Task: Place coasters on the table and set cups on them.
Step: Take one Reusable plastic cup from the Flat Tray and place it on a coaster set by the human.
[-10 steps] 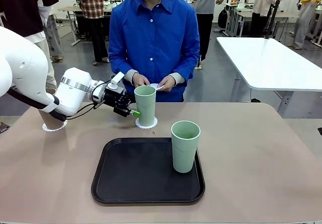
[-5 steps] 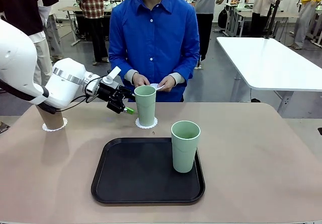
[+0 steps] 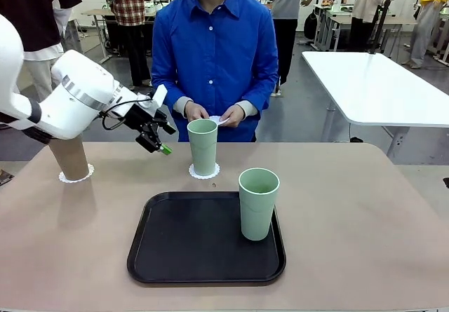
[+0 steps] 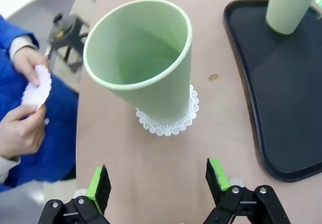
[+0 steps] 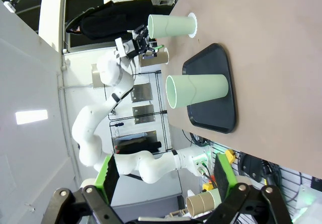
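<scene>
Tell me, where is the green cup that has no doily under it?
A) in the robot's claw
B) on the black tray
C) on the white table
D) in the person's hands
B: that green cup stands on the black tray with nothing under it, while the other green cup sits on a doily on the table.

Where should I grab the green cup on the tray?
Grip the mint cup across its wall just below the rim, coming level from the robot's right. It stands upright, right of centre on the black tray, and widens upward, so that should hold.
</scene>
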Robot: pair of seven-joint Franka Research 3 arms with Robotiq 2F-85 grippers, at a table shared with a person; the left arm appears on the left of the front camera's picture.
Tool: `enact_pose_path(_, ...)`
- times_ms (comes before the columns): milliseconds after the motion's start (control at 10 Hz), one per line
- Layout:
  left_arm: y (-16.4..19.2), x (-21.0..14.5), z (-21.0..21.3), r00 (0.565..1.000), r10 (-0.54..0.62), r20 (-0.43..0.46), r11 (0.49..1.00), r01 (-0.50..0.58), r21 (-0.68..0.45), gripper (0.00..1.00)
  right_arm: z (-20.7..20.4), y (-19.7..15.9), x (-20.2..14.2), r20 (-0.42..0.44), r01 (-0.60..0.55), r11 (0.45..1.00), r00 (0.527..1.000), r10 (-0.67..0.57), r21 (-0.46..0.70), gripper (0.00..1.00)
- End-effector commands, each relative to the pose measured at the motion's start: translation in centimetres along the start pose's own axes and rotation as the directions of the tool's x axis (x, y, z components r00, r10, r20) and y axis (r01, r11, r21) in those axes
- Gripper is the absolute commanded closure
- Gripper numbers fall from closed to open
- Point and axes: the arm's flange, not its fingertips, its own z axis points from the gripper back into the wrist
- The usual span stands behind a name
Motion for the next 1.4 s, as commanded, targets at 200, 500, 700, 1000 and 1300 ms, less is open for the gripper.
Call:
enact_pose_path(200,-5.7,5.1,5.3,0.948,0.12,-0.295,0.985,-0.078,0.153,0.0,-0.1,0.1,0.0,0.003,-0.008,1.0,1.0,0.008,0.022,0.0)
enact_pose_path(500,-9.3,7.6,7.9,0.922,0.295,-0.252,0.954,-0.267,0.139,0.0,-0.1,0.1,0.0,0.003,-0.008,1.0,1.0,0.008,0.022,0.0)
enact_pose_path(700,-10.0,8.6,8.2,0.924,0.308,-0.226,0.948,-0.279,0.15,0.0,-0.1,0.1,0.0,0.003,-0.008,1.0,1.0,0.008,0.022,0.0)
enact_pose_path(1000,-9.8,8.4,8.1,0.918,0.298,-0.26,0.952,-0.266,0.152,0.0,-0.1,0.1,0.0,0.003,-0.008,1.0,1.0,0.008,0.022,0.0)
enact_pose_path(1300,-9.8,8.4,8.1,0.918,0.298,-0.26,0.952,-0.266,0.152,0.0,-0.1,0.1,0.0,0.003,-0.008,1.0,1.0,0.008,0.022,0.0)
